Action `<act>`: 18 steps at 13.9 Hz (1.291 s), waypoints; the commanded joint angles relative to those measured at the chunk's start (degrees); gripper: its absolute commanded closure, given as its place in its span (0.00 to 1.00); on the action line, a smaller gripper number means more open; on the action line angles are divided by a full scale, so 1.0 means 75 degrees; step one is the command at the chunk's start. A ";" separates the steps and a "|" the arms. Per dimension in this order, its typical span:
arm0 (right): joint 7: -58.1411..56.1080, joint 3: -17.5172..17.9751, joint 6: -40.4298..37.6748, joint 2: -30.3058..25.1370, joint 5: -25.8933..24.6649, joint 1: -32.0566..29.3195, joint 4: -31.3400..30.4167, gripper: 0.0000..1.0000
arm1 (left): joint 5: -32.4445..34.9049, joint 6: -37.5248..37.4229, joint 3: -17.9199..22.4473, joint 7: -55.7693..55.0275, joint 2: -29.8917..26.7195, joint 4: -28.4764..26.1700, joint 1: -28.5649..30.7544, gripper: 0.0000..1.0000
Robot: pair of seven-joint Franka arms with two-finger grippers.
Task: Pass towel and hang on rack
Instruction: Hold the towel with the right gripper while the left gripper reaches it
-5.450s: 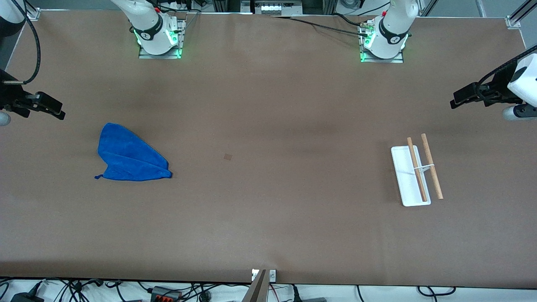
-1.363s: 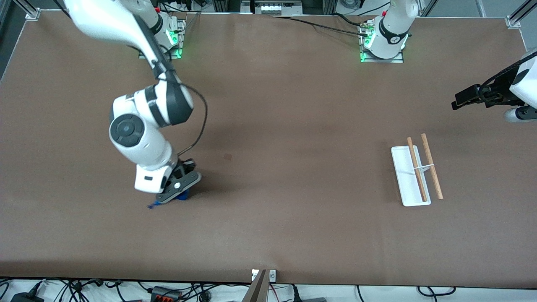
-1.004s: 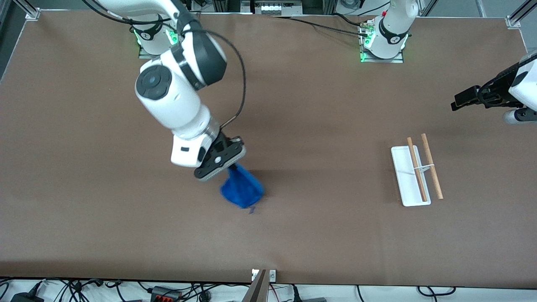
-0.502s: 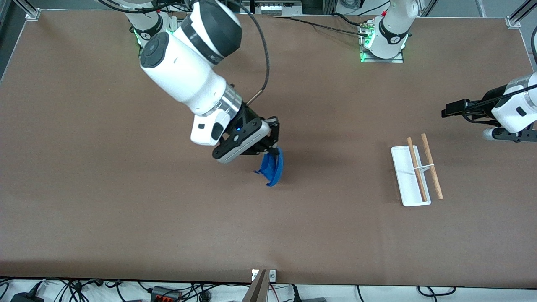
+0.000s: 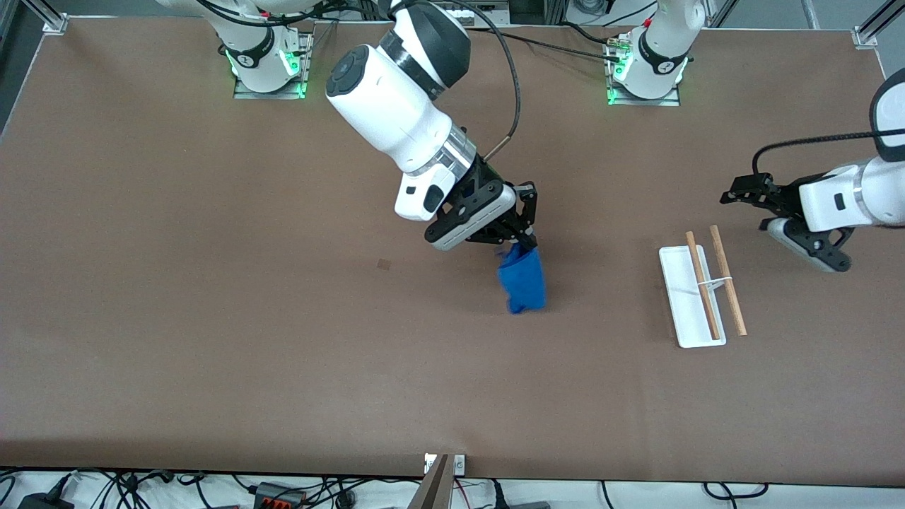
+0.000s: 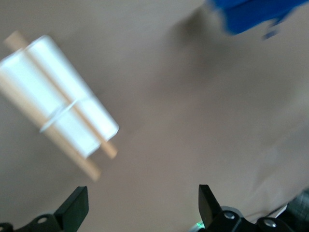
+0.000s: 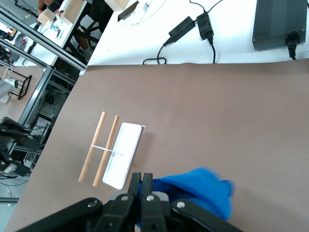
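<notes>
Right gripper (image 5: pixel 527 237) clamps the blue towel (image 5: pixel 522 284) above mid-worktop (image 5: pixel 212 353). Left gripper (image 5: pixel 742 196), fingers spread, empty, hovers near the rack (image 5: pixel 700 293).

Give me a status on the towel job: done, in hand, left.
Done: the right claw is shut on the blue towel, which hangs from it over the middle of the table. In hand: the carry toward the left arm's end, where the left claw hangs open above the table beside the rack. Left: the handover itself, then draping the towel over the rack's bare wooden bars.
</notes>
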 commanded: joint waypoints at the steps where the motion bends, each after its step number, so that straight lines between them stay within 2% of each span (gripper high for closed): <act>1: 0.0259 -0.0016 0.0306 0.0118 0.0172 0.0211 0.0236 1.00 | -0.0757 0.0149 -0.0045 0.2498 0.0643 0.0167 0.0054 0.00; 3: 0.0354 -0.0016 0.0459 0.0129 0.0172 0.0271 0.0236 1.00 | -0.2019 0.0009 -0.0045 0.4468 0.1240 0.0086 0.0031 0.00; 5: 0.0365 -0.0016 0.0483 0.0141 0.0172 0.0329 0.0236 1.00 | -0.2434 -0.0027 -0.0080 0.5187 0.1662 0.0097 0.0019 0.00; 11: 0.0295 -0.0028 0.0471 0.0176 0.0161 0.0329 0.0236 1.00 | -0.5174 0.0008 -0.0361 0.8071 0.3104 0.0003 -0.0214 0.00; 16: 0.0260 -0.0028 0.0471 0.0165 0.0137 0.0329 0.0236 1.00 | -0.6535 0.0477 -0.0385 0.9430 0.3656 -0.0301 -0.0788 0.00; 18: 0.0272 -0.0028 0.0483 0.0165 0.0126 0.0329 0.0236 1.00 | -0.6701 0.0688 -0.0396 0.9748 0.3680 -0.0535 -0.0836 0.00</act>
